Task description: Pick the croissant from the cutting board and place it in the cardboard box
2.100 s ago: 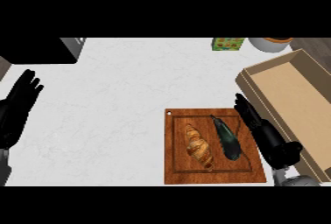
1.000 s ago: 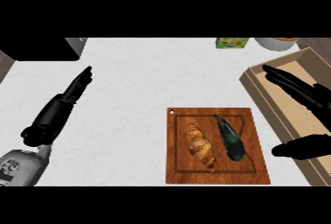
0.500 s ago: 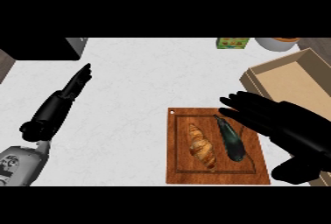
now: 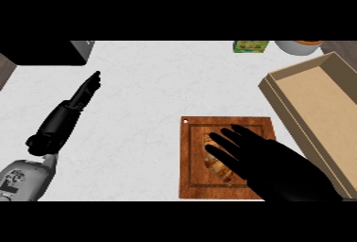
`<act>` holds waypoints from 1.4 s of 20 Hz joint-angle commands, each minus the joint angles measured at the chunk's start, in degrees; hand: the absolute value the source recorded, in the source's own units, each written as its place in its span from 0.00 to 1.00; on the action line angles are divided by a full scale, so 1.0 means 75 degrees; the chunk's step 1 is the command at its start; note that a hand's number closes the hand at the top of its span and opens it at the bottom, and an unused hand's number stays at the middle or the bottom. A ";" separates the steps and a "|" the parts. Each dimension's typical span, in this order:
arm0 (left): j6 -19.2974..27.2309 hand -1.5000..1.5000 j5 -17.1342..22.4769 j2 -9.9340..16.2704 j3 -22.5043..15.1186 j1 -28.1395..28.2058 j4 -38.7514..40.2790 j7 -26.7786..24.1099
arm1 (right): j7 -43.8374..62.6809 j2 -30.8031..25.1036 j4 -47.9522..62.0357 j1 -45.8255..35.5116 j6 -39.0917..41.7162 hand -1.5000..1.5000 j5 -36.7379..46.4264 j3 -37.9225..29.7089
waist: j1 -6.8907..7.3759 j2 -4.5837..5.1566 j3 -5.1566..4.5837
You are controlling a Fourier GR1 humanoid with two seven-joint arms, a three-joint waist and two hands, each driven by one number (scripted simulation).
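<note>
White counter: open right hand covers cutting board, croissant partly hidden, cardboard box just beside.

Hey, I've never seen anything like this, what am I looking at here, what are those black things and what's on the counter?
This is one view, taken from a humanoid robot's head, looking steeply down at a white kitchen counter. The black shapes are the robot's two hands on grey forearms. The left hand lies over the counter at the left with straight fingers, holding nothing. The right hand is spread, fingers straight, over a wooden cutting board. Under its fingers you can see part of a croissant, the thing it is meant to pick up; the fingers are not curled round it. To the right of the board stands an open cardboard box, where the croissant should go. At the far edge are a small green pack and part of a round container.
</note>
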 commanded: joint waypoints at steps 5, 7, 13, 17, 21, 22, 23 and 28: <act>-0.0057 0.50 -0.0382 -0.0480 0.0121 -0.0257 -0.0332 0.0612 | 0.1341 0.1881 0.0690 -0.0088 0.0722 0.00 0.0823 0.0866 | 0.0014 0.0016 0.0010; -0.0488 0.50 -0.0114 -0.0182 0.0580 0.0136 -0.0251 0.0199 | 0.1248 0.2181 0.1194 -0.0280 0.0595 0.00 0.1305 0.0948 | 0.0040 0.0019 0.0009; -0.0560 0.50 -0.0633 -0.0738 0.0584 -0.0210 0.0213 0.0161 | 0.0751 0.2229 0.1377 -0.0093 0.0545 0.00 0.2121 0.0619 | -0.0006 0.0024 0.0010; -0.0786 0.50 -0.0725 -0.0633 0.0835 0.0391 -0.0144 -0.0034 | 0.0412 0.2437 0.1740 0.0495 -0.0164 0.00 0.3116 0.1367 | 0.0015 0.0017 0.0011; -0.0941 0.50 -0.0911 -0.0740 0.1116 -0.0171 0.0061 0.0237 | -0.0075 0.2081 0.1614 0.0715 -0.0016 0.00 0.3382 0.0915 | -0.0021 0.0018 0.0011; -0.0967 0.50 -0.0701 -0.0723 0.0981 0.0253 -0.0888 0.0907 | 0.0044 0.2233 0.2126 0.0490 0.0070 0.00 0.3478 0.0906 | 0.0025 0.0011 0.0012; -0.1262 0.50 -0.0724 -0.0659 0.1188 -0.0144 0.0233 0.0126 | -0.0451 0.1870 0.2257 0.0447 -0.0139 0.00 0.3445 0.0551 | -0.0015 0.0027 0.0011; -0.1073 0.50 -0.1175 -0.1079 0.1120 0.0452 -0.0403 0.0260 | -0.0620 0.2030 0.2094 0.1360 -0.0645 0.00 0.4255 0.0917 | -0.0011 0.0013 0.0012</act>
